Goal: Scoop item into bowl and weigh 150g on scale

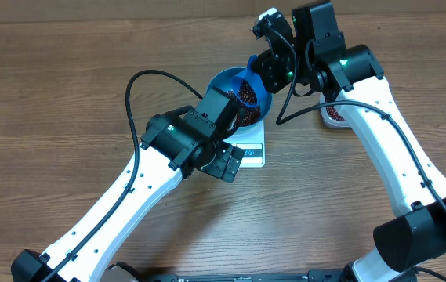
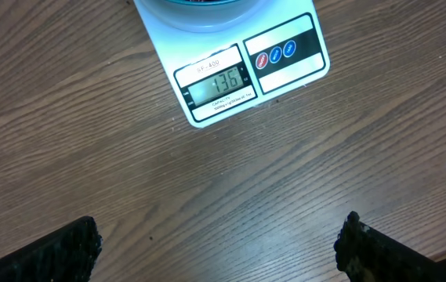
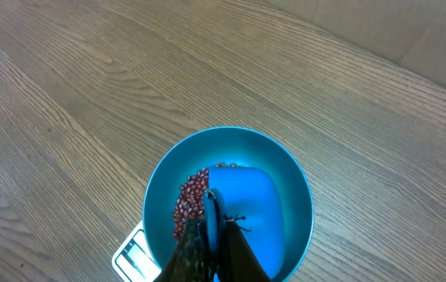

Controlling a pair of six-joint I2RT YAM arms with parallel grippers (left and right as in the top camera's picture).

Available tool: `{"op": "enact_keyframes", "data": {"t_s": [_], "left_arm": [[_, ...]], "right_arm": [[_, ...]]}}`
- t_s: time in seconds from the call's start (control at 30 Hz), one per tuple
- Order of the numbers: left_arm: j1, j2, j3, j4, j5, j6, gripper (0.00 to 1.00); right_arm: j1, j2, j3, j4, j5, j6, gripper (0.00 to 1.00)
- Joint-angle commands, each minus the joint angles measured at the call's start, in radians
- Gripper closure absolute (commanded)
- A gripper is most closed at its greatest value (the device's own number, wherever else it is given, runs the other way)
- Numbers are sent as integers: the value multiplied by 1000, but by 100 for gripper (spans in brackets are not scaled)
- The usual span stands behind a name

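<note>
Overhead, the bowl [image 1: 223, 81] sits on the scale [image 1: 254, 150] so added beans [image 3: 191, 196] register. Right jaws pinch the scoop [image 3: 244, 205], tipped inside that bowl to pour. Left jaws hang spread beside the scale, letting its display [image 2: 218, 81], showing 136, be read.

From above, the left arm [image 1: 168, 168] covered part of the bowl [image 1: 221, 81] and part of the scale [image 1: 254, 150], and the right arm [image 1: 371, 133] hid most of a tub [image 1: 331, 116]. In the left wrist view the picture edges cut off the bowl and the fingers [image 2: 58, 254] of the left gripper [image 2: 219, 235]. The right gripper [image 3: 212, 231] hid the handle of the scoop [image 3: 246, 207].
</note>
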Motion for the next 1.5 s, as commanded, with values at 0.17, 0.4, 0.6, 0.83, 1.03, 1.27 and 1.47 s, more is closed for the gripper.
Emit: {"op": "enact_keyframes", "data": {"t_s": [0.17,0.4,0.6,0.83,1.03,1.27,1.47], "left_arm": [[0,-4,19,1,-6,-6,0],[0,-4,19,1,-6,-6,0],[0,-4,19,1,-6,-6,1],[0,-4,19,1,-6,-6,0],[0,-4,19,1,-6,-6,1],[0,-4,19,1,-6,-6,0],[0,-4,19,1,-6,-6,1]], "right_arm": [[1,-32,22,10,2,5,96],[1,-32,22,4,2,6,96],[1,-32,22,-11,2,8,96],[1,-32,22,-32,2,8,96],[1,-32,22,-45,2,3,96],[1,-32,22,-18,2,-21,96],[7,-32,22,-9,4,-47,96]]}}
